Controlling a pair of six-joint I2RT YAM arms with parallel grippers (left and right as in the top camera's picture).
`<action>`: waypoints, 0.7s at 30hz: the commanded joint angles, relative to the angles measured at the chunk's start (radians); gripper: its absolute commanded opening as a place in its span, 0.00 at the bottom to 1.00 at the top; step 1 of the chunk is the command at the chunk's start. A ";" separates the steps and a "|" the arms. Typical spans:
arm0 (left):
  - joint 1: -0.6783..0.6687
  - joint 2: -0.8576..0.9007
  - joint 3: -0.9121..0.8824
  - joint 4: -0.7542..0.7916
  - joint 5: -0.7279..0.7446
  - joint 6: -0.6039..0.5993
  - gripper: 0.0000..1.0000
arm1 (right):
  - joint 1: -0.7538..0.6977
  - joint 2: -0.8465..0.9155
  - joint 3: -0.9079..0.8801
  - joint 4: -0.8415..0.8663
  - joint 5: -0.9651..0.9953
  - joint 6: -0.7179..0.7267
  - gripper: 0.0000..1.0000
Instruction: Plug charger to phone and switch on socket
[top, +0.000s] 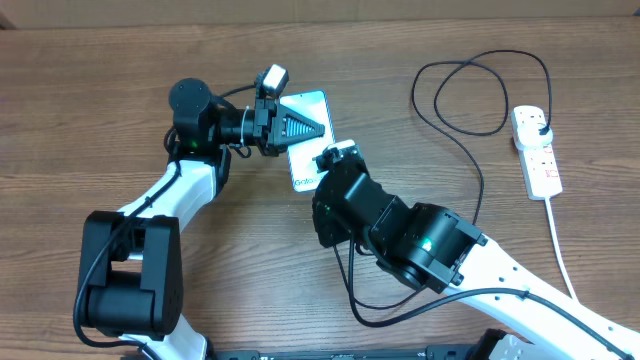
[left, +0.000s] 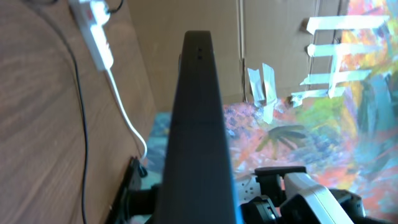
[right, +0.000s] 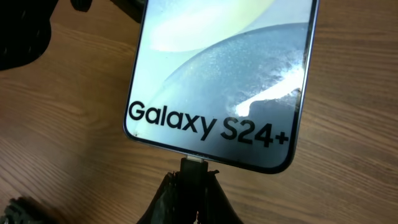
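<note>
**Seat the Tip Squarely**

Brace with left gripper (top: 300, 127), pinched on phone (top: 312, 105) near table centre. Push from phone's 6 o'clock end with right gripper (right: 194, 179), closed on charger (right: 194, 165) tip, straight into port. Leave socket (top: 537, 150), at 3 o'clock, for afterwards.

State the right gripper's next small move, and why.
Probably push straight forward: the right gripper holds the thin black charger's metal connector tip against the bottom edge of the slim blue-screened Galaxy S24+ phone, with metal showing, so seemingly not fully seated.
</note>
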 joint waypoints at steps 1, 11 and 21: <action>-0.065 -0.003 0.009 0.090 0.058 -0.053 0.04 | -0.042 -0.003 0.056 0.089 0.032 -0.031 0.04; -0.072 -0.003 0.008 0.209 0.037 -0.036 0.04 | -0.049 -0.087 0.074 -0.031 -0.038 -0.029 0.28; -0.197 -0.003 0.009 -0.002 -0.354 0.163 0.04 | -0.049 -0.515 0.074 -0.164 0.073 -0.030 0.82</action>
